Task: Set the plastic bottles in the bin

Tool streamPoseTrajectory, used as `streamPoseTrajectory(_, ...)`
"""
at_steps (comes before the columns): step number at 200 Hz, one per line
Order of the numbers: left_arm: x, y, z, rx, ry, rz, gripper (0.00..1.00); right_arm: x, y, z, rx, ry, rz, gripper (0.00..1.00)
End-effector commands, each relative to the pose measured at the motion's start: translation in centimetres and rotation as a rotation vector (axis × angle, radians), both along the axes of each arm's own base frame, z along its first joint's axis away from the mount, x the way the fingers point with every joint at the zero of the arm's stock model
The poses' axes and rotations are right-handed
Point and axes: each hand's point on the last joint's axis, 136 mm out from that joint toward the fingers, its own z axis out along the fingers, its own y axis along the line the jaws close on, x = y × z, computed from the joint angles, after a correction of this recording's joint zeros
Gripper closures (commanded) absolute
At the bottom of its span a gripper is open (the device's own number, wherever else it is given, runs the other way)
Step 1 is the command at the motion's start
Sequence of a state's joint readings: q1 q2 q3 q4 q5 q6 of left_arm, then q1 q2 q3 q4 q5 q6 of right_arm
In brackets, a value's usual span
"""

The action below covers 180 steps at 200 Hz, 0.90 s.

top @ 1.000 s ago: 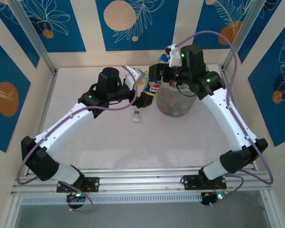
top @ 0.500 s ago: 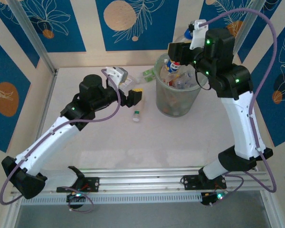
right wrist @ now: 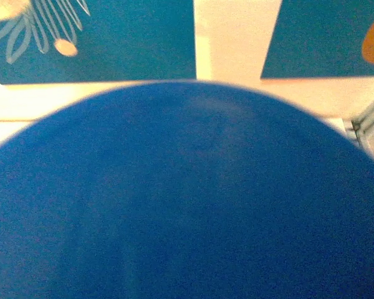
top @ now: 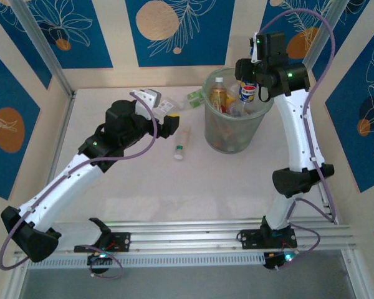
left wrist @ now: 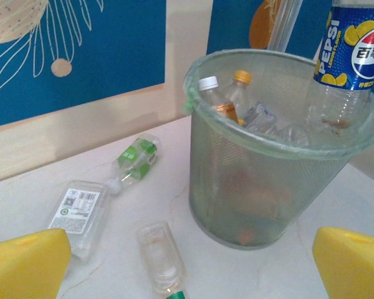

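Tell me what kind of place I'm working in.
Probably a lab test cell: a white table fenced by aluminium posts, printed blue backdrop panels around it, and a mounting rail along its near edge.

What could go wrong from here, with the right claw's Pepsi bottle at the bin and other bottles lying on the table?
1. The bin looks piled up to its rim. The Pepsi bottle, held upright by the right claw near the edge, may tip out once released.
2. The green-capped bottle lies close beside the bin, in front of the open left claw. A grasp there could roll it away or nudge the bin.
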<state>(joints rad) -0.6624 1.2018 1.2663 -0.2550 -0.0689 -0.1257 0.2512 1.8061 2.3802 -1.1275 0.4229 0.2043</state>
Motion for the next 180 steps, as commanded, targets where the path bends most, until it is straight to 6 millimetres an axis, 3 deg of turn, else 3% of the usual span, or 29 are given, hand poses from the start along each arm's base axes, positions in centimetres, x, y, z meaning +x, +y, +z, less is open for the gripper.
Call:
streamPoseTrajectory(1, 0.3, 0.2, -0.4, 0.014, 0.021, 0.033, 0.00, 0.2, -0.4, -1.9, 0.031, 0.071, -0.012, 0.52)
streamPoseTrajectory(69, 1.2, 0.6, -2.4, 0.069, 0.070, 0.083, 0.00, 2.4, -1.7, -9.3, 0.050, 0.304, -0.058, 0.49)
streamPoseTrajectory(120, 1.6, 0.4, -3.1, 0.083, 0.085, 0.084, 0.00, 3.1, -2.7, -13.2, 0.014, 0.416, -0.089, 0.48)
streamPoseTrajectory(180, 1.8, 0.4, -3.6, 0.099, 0.095, 0.094, 0.01, 3.6, -3.7, -15.7, -0.035, 0.469, -0.129, 0.26)
